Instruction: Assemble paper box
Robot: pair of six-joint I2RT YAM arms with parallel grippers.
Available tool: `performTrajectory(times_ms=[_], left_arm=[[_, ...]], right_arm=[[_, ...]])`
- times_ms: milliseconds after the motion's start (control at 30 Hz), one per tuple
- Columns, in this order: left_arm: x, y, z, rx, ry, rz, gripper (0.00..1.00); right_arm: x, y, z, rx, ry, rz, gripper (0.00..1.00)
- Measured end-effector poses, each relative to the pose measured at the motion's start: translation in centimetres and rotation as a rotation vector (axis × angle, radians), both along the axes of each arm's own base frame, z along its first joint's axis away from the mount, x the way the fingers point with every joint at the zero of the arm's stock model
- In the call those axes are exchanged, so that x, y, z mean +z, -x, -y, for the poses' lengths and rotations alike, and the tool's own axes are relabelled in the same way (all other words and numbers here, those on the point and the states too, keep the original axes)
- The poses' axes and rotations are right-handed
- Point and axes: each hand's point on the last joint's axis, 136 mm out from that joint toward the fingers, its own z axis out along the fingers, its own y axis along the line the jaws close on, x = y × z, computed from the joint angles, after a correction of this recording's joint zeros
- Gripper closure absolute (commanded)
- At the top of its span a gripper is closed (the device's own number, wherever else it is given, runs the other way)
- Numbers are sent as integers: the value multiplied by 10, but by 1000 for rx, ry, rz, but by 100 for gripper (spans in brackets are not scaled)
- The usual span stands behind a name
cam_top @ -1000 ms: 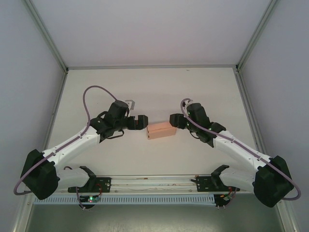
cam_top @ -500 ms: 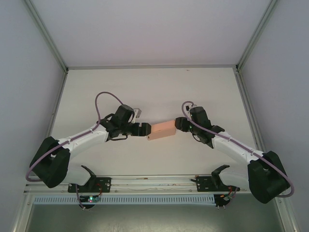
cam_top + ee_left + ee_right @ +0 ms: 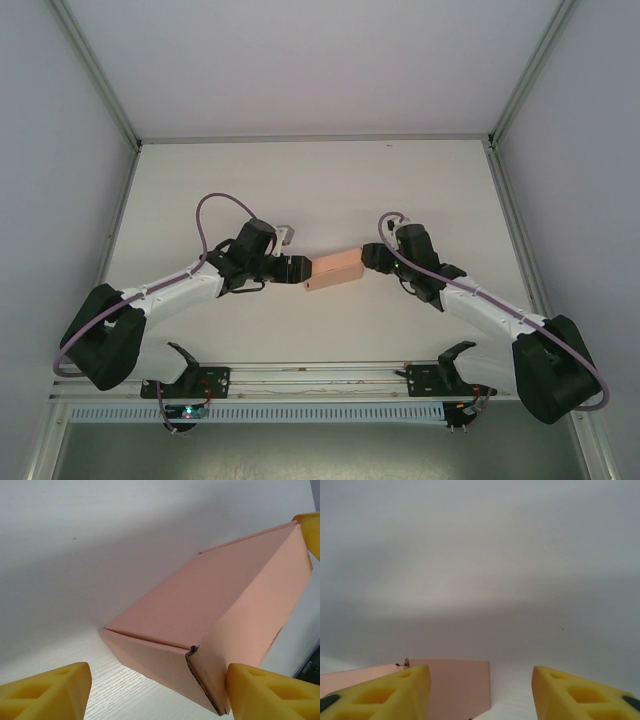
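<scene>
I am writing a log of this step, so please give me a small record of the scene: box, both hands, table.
paper box: salmon-pink, folded into a box shape, lying slanted between the two hands
left hand: open, at the box's left end
right hand: open, at the box's right end
table: white, the box rests on it

My overhead camera sits above and behind the arm bases, looking down from well back on the whole bench. The left wrist camera rides low and very close, peering between its own fingers at one end of the paper box. The right wrist camera skims low across the bench, and it catches a corner of that same box at its lower edge.
</scene>
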Motion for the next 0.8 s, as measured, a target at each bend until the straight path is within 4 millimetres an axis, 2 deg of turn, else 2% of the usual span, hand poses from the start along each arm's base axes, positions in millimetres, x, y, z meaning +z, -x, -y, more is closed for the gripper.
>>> performTrajectory(times_ms=[67,167,200,333,400,467,533,600,700,800], left_arm=[[0,0,0,-4,-1,3,26],[1,-1,1,-11,-7,7,22],[1,-2,1,-14,-11,7,21],[6,-6,4,-30,-32,2,16],[12,-9,6,-38,-38,7,13],[20,-13,8,-46,-37,22,9],[30,-17,11,-55,-33,41,0],[37,-20,13,-59,-27,56,0],[37,-20,12,-57,-34,55,0],[33,-18,7,-44,-60,45,0]], right_arm=[[4,1,2,27,29,8,27],[22,-1,-6,125,69,69,16],[33,-3,-11,173,84,108,2],[68,-8,-33,379,137,255,2],[77,-7,-45,509,182,324,1],[76,-3,-53,630,233,370,2],[66,0,-59,751,293,387,2],[51,-1,-61,843,352,377,1],[31,-2,-65,963,406,339,1],[25,0,-72,1065,431,329,2]])
